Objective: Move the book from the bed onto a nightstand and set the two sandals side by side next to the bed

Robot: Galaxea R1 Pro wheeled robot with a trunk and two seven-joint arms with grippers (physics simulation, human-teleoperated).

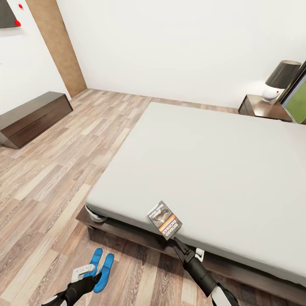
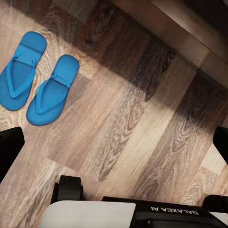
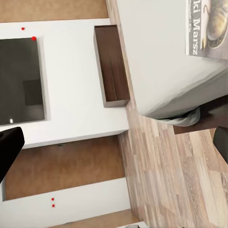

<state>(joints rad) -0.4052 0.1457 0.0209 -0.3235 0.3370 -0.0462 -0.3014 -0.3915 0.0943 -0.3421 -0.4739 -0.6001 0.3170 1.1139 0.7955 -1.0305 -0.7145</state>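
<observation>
Blue sandals (image 2: 39, 78) sit paired on the floor beside the bed (image 1: 212, 161); the book (image 1: 164, 219) is unmoved there, with the right jaws (image 1: 175, 241) just short of it and wide open, the left jaws (image 1: 85, 272) wide too.

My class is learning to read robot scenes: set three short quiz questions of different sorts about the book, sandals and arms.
1. True or false: the two sandals lie side by side on the wood floor beside the bed.
2. Where is the book? A) on the nightstand B) at the mattress's near edge C) on the floor
3. Fill in: the lamp stands on the ____.

Key: 1 true; 2 B, just ahead of the right pincer; 3 nightstand.
</observation>
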